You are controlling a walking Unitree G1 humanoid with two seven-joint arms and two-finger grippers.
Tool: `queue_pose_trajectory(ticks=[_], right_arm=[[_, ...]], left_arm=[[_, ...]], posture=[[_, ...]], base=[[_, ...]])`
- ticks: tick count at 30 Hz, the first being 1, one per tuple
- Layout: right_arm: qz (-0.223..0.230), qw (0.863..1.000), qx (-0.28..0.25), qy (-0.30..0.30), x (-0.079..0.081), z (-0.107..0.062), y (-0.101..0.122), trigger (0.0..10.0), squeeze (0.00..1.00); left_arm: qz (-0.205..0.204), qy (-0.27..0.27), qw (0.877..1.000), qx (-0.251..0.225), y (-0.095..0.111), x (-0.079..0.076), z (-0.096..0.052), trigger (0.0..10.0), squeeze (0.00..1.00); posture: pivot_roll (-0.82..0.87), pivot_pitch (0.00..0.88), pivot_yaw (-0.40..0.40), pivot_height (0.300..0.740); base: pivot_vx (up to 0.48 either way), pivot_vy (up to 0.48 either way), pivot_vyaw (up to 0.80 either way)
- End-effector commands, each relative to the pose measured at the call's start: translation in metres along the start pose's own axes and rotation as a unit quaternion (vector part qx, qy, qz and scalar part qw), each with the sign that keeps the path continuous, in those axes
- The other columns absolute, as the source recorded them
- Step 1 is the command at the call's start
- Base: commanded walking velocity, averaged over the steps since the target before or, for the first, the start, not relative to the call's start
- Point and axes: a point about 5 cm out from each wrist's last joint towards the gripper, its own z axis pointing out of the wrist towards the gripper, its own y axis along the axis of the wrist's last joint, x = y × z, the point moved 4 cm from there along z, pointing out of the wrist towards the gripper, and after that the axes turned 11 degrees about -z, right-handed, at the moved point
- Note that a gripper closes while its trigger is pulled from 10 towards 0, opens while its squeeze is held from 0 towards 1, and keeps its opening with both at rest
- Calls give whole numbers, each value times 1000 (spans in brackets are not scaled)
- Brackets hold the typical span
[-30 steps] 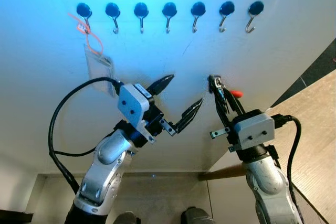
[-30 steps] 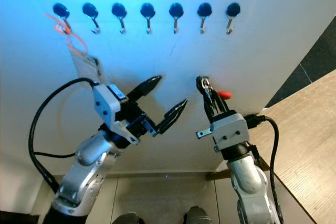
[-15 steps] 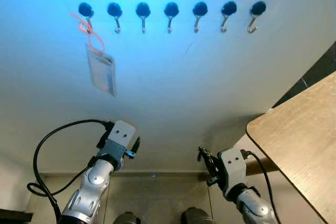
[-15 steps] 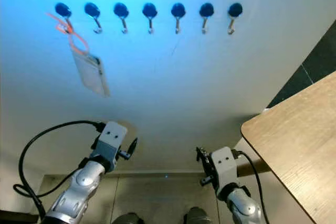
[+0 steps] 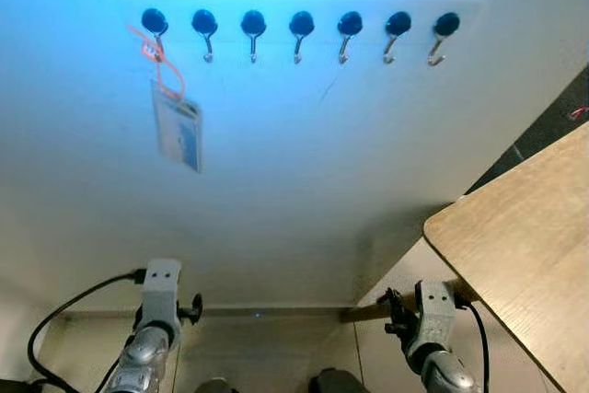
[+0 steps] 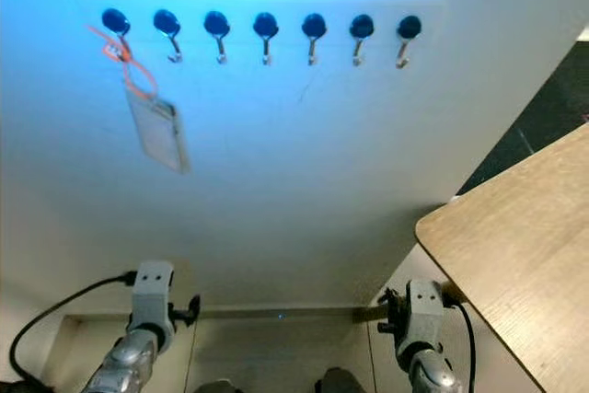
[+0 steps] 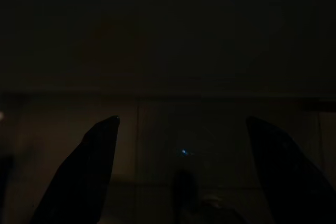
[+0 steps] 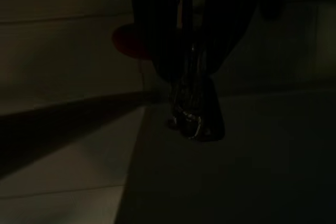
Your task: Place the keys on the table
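Both silver arms hang low before a white wall, the head camera catching little more than their wrist housings above the pale floor. The left gripper (image 7: pixel 181 129), seen from its own wrist camera in deep shade, stands with its two black fingers (image 7: pixel 89 171) spread wide and nothing between them; a faint blue glint shows on the dim floor beyond. The right gripper (image 8: pixel 191 103), in its wrist view, has its dark fingers drawn close together on the keys (image 8: pixel 190 116), whose metal ring and glinting loops hang out past the fingertips toward the floor. A dull red tag (image 8: pixel 128 40) of the bunch shows just beside the fingers. From the head, a small dark cluster pokes out beside the right wrist housing (image 5: pixel 433 306), too small to make out as keys.

To the robot's right, the rounded corner of a light wooden table (image 5: pixel 525 246) juts into the frame, its top bare where it shows; the right wrist hangs just below and beside that corner, the keys off the tabletop.

Farther off, a row of seven black-knobbed metal hooks (image 5: pixel 301 32) runs across the upper wall under bluish light. On the leftmost hook (image 5: pixel 155 23) an orange lanyard (image 5: pixel 152 52) carries a clear badge holder (image 5: pixel 178 131), hanging slightly tilted against the wall.
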Motion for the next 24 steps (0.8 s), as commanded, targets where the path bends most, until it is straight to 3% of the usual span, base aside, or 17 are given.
queue_pose_trajectory(ticks=[1,9,14,20,24], right_arm=[[-1,1000,16,-9,-3,-2,-10,10000,0],[-16,999,32,10,8,1,-15,10000,0],[-102,989,50,99,37,4,-18,10000,0],[-115,979,113,122,39,-5,-44,10000,0],[-109,983,110,102,34,-7,-47,10000,0]], left_arm=[[-27,12,999,25,-16,5,-3,10000,0],[-24,22,997,69,-40,9,-7,10000,0],[-47,12,997,52,-45,-4,-8,10000,0],[36,-20,996,74,-56,-14,-11,10000,0],[67,-34,994,79,-59,-16,-11,10000,0]], posture=[[29,54,-71,740],[42,40,-104,740],[60,27,-141,740],[71,23,-150,740],[68,16,-147,740]], base=[[0,0,0],[0,0,0],[0,0,0],[0,0,0],[0,0,0]])
